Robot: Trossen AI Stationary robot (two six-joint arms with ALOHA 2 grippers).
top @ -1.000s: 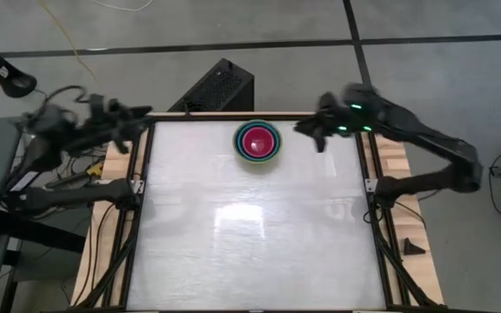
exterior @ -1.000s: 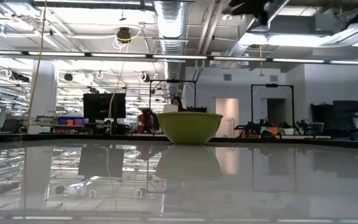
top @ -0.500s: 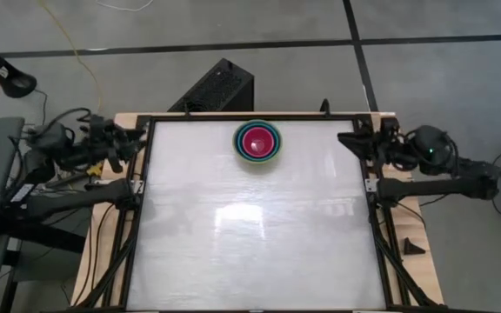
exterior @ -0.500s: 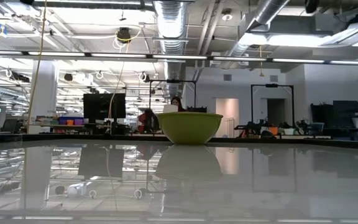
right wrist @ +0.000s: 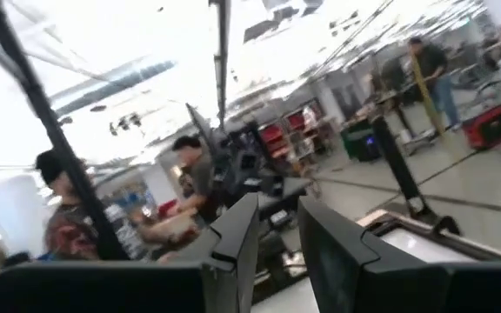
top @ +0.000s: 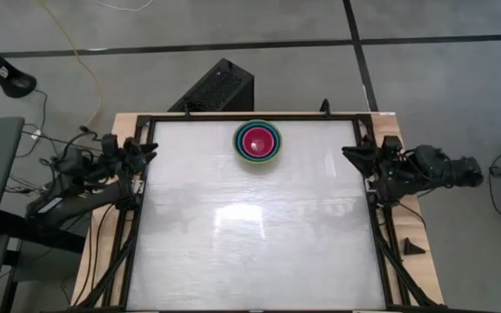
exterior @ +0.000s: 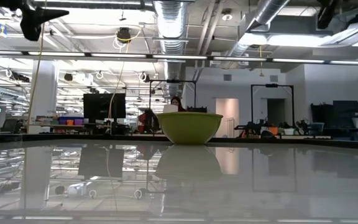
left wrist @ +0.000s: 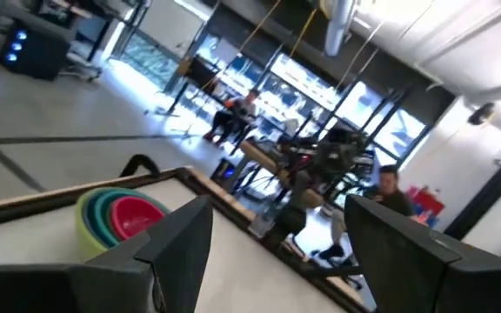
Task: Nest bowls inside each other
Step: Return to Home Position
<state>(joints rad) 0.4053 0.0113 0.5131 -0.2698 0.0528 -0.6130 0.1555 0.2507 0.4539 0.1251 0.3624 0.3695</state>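
Note:
The bowls (top: 258, 141) stand nested in one stack at the table's far middle: the olive-green one outermost, blue, teal and green rims inside it, magenta-pink in the centre. The stack rests on the table on the olive-green bowl's (exterior: 189, 126) base; the left wrist view also shows the stack (left wrist: 116, 217). My left gripper (top: 150, 149) hangs at the table's left edge, open (left wrist: 277, 226), with nothing between its fingers. My right gripper (top: 350, 152) hangs at the table's right edge, its fingers a narrow gap apart (right wrist: 277, 235) and holding nothing.
A black rail (top: 142, 217) frames the white tabletop (top: 250, 235), which spreads bare from the bowls to the near edge. A black box (top: 217, 87) stands on the floor beyond the far edge. People show in the room beyond the table.
My right gripper has drawn back from beside the bowls toward the table's right edge. My left gripper has come down and toward the near side along the table's left edge. The bowls have stayed where they were.

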